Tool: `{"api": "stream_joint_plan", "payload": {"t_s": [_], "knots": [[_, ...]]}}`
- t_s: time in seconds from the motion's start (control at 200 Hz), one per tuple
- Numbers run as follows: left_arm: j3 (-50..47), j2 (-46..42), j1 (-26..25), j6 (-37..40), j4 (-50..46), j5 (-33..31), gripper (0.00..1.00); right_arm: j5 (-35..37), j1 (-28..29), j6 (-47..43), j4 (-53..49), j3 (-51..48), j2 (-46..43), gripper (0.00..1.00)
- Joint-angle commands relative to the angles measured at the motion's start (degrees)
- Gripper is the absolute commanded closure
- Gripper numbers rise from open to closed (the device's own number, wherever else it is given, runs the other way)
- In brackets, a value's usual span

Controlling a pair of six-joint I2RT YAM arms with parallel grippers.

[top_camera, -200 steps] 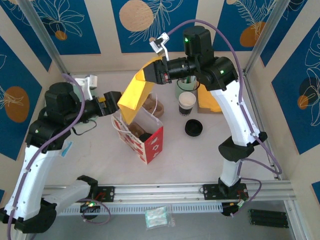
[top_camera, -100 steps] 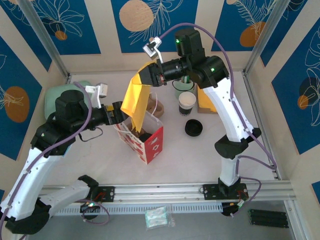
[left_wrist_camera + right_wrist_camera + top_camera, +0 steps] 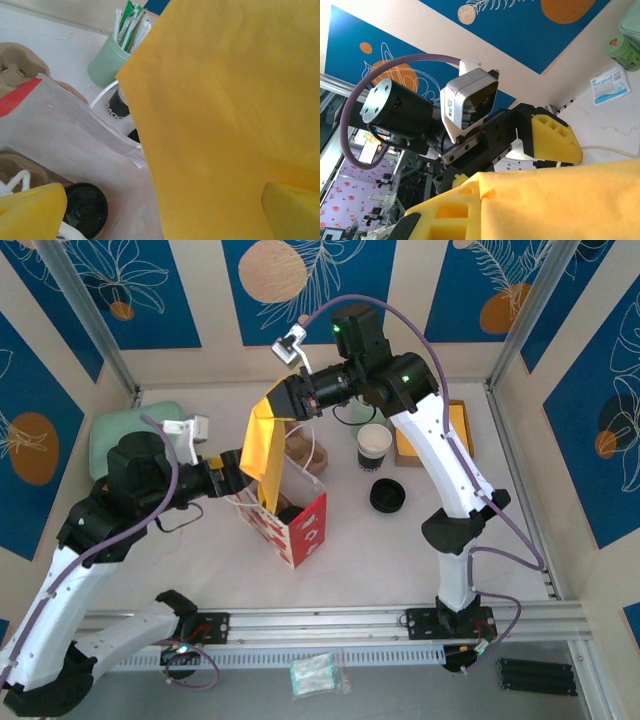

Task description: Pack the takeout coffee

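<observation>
Right fingers (image 3: 445, 215) clamped on a yellow sheet (image 3: 262, 445) that hangs over the red-and-white bag (image 3: 308, 530). Left fingers (image 3: 30, 210) apart, at the bag's rim. Takeout coffee (image 3: 290, 512) sits inside the bag on the worktop (image 3: 380, 550), black lid up.

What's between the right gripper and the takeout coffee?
A yellow sheet, held by the right gripper, hangs down to the red-and-white bag holding the takeout coffee; the top view shows it.

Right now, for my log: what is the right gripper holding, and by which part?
The right gripper pinches a yellow sheet by its top end, over the bag.
</observation>
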Motion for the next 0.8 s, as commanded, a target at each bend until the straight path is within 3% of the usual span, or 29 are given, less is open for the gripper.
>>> {"api": "stream_joint_plan", "payload": {"t_s": [0.0,0.795], "knots": [[-0.90,-0.50,-0.40,-0.46,0.21,-2.01,0.01,-2.87,0.13,-1.54,-1.23,-0.40,0.84,1.00],[-2.79,-0.85,-0.42,0.52,0.66,-1.72,0.01,-6.09,-0.11,-2.72,-0.99,-2.82,5.23,1.00]]}}
